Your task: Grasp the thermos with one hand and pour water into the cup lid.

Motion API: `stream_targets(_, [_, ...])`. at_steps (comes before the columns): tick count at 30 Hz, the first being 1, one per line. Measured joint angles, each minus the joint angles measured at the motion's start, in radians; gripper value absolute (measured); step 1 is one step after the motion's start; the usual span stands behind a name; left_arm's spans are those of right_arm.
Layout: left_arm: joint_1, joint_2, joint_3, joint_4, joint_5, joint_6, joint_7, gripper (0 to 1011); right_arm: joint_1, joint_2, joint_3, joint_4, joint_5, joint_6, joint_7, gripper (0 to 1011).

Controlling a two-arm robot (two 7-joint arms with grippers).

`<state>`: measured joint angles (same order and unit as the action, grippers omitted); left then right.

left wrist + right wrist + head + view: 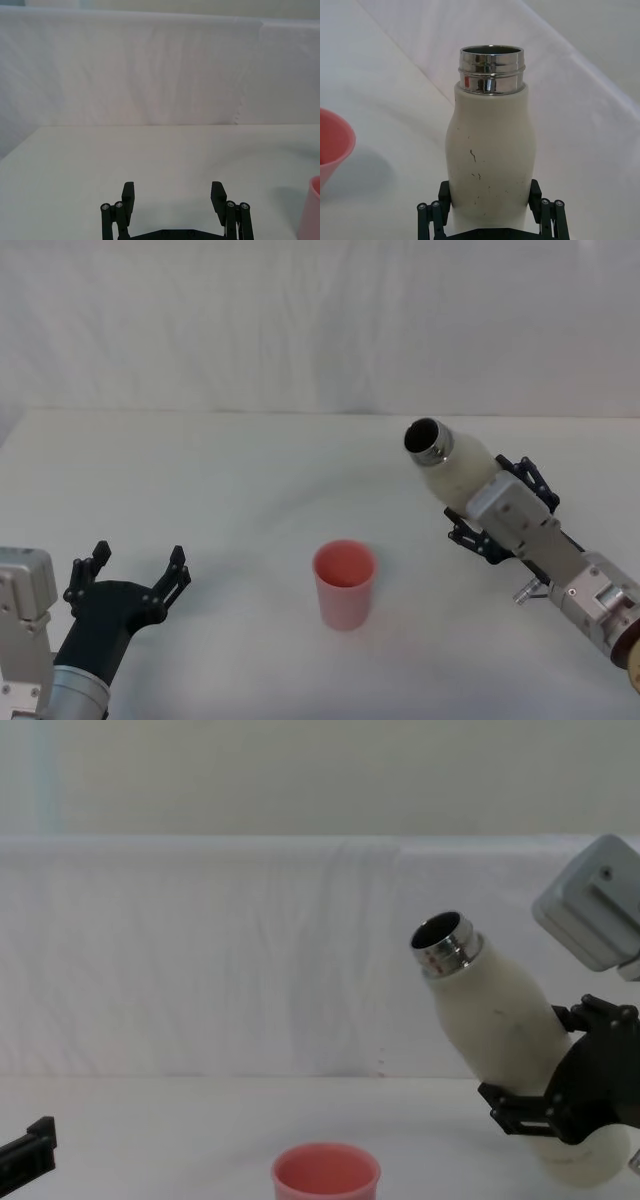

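While my right gripper [478, 508] is up off the white cloth-covered table [220, 500] on the right side, its black jaws are clamped on the lower body of the tall cream-white cylindrical thermos [456, 465] with the shiny steel threaded neck. I see the thermos tilted, open mouth pointing up and left toward the middle, small dark scuffs on its side. Small round salmon-pink plastic cup lid stands upright on the table near centre, left of and below the thermos mouth, apart from it. My left gripper [131, 575] sits low at near left, jaws spread apart, holding nothing, well apart from the cup lid.
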<state>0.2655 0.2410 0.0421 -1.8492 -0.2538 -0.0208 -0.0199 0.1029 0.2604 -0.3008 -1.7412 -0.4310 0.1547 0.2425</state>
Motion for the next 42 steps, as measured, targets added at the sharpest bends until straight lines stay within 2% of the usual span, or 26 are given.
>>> stream_targets(5, [0.000,0.000,0.000,0.000,0.000,0.000,0.000,1001,-0.006,-0.019,0.014,0.014,0.036,-0.002,-0.011,949])
stream_targets(19, [0.000,0.000,0.000,0.000,0.000,0.000,0.000,1001,-0.016,-0.100,0.074,0.043,0.210,0.014,-0.021,949])
stream_targets(25, [0.000,0.000,0.000,0.000,0.000,0.000,0.000,1001,-0.010,-0.116,0.073,0.057,0.252,0.027,-0.020,949])
stream_targets(30, [0.000,0.000,0.000,0.000,0.000,0.000,0.000,1001,0.007,-0.135,0.071,0.079,0.309,0.043,-0.008,949])
stream_targets(42, [0.000,0.000,0.000,0.000,0.000,0.000,0.000,1001,0.032,-0.160,0.066,0.108,0.409,0.072,0.011,950])
